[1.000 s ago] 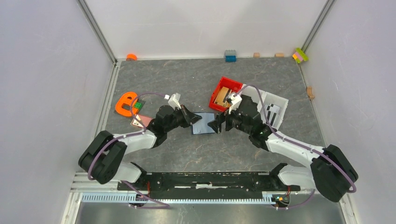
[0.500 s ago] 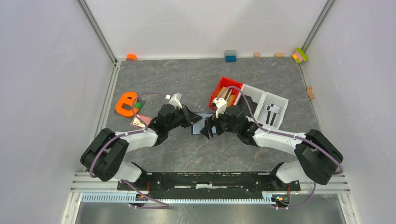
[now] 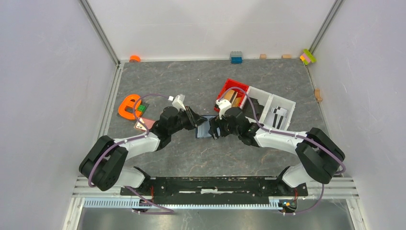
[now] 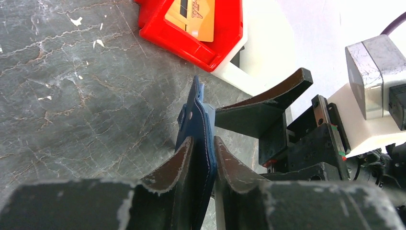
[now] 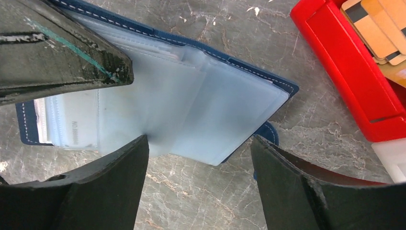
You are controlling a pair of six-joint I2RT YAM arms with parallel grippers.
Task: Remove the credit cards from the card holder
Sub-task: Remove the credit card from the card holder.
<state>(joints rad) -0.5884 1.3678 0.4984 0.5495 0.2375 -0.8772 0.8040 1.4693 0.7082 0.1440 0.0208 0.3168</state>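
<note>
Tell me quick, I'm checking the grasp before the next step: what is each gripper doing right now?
Left gripper: fingers closed on the edge of the card holder.
Right gripper: open, holding nothing, over the opened card holder.

card holder [image 5: 201, 110] corner hidden under fingers [image 5: 57, 52], red tray [image 5: 344, 72] cropped

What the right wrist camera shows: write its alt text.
A blue card holder is held open over the grey table, pale pockets up, just above the spread fingers of the right pincer. A red tray with tan items sits upper right.
</note>
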